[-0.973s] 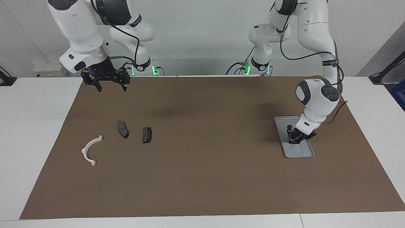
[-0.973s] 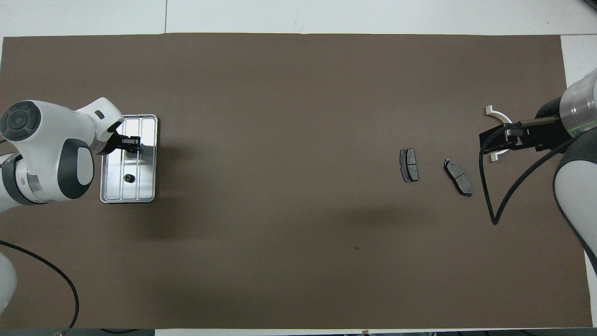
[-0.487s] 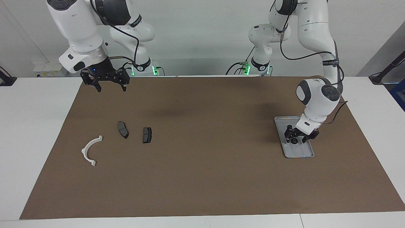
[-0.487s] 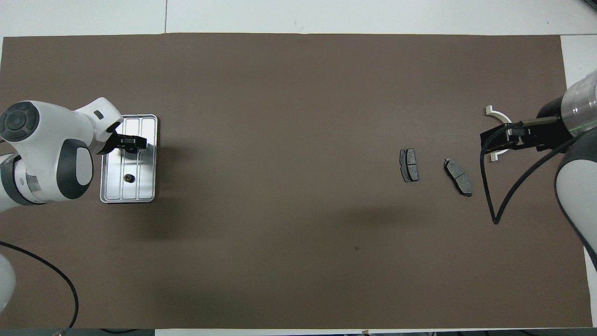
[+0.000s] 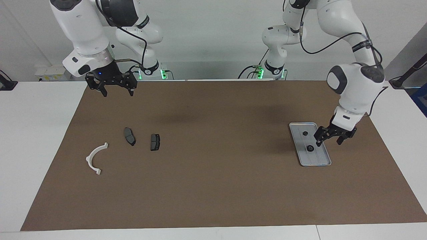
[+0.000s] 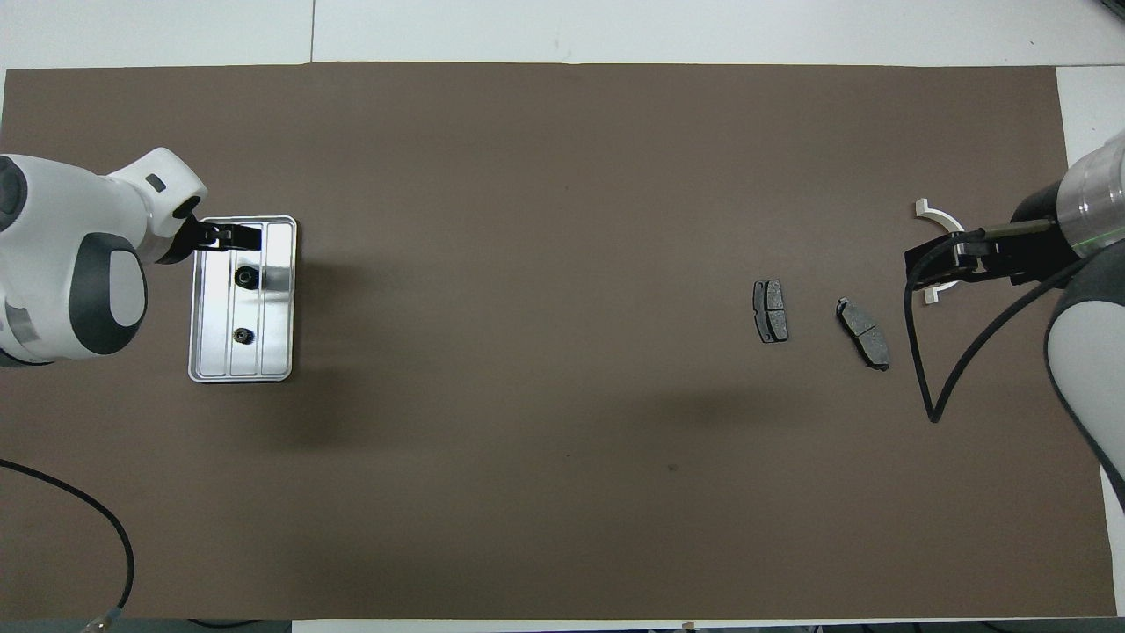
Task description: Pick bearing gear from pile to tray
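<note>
The silver ribbed tray (image 5: 321, 162) (image 6: 274, 352) lies at the left arm's end of the table. Two small black round pieces lie in it, one (image 5: 310, 148) (image 6: 245, 277) farther from the robots than the other (image 5: 305, 133) (image 6: 239, 335). My left gripper (image 5: 329, 140) (image 6: 224, 236) is open and empty, raised over the tray's rim. What is left of the pile lies at the right arm's end: a white half-ring (image 5: 89, 158) (image 6: 936, 214) and two dark brake pads (image 5: 129, 136) (image 5: 155, 142) (image 6: 771, 310) (image 6: 863, 332). My right gripper (image 5: 117, 92) (image 6: 976, 255) waits open and empty, high over the mat at the same end.
A brown mat (image 5: 213, 186) (image 6: 545, 457) covers the white table. The right arm's black cable (image 6: 923, 369) hangs in a loop beside the brake pads. A second cable (image 6: 114, 536) lies at the mat's edge near the left arm.
My left gripper has opened, let go of a black round piece in the tray, and risen away toward the tray's rim. The right arm has not moved.
</note>
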### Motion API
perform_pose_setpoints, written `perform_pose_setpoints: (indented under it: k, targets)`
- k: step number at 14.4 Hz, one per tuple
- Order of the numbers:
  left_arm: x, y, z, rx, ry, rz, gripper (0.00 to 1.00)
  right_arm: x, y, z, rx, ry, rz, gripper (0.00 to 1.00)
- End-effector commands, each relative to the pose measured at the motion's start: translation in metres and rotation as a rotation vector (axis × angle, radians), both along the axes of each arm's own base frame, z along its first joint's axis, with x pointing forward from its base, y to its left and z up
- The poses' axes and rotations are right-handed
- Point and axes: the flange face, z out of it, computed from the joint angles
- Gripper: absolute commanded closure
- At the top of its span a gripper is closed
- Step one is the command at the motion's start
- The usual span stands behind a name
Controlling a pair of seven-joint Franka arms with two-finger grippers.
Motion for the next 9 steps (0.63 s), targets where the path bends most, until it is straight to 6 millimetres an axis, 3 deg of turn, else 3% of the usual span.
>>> perform_pose_setpoints:
  k: [1,5,9]
  targets:
    - [-0.039,0.016,0.070,-0.020,-0.009,0.090,0.00,-0.005,-0.001,0.001,0.007,-0.012,0.022,0.00]
    - [-0.072,0.012,0.130,-0.017,0.090,0.082,0.00,-0.005,0.000,0.001,0.007,-0.011,0.023,0.00]
    - [-0.087,-0.004,0.143,-0.018,0.198,0.043,0.00,-0.006,0.000,0.002,0.007,-0.014,0.023,0.00]
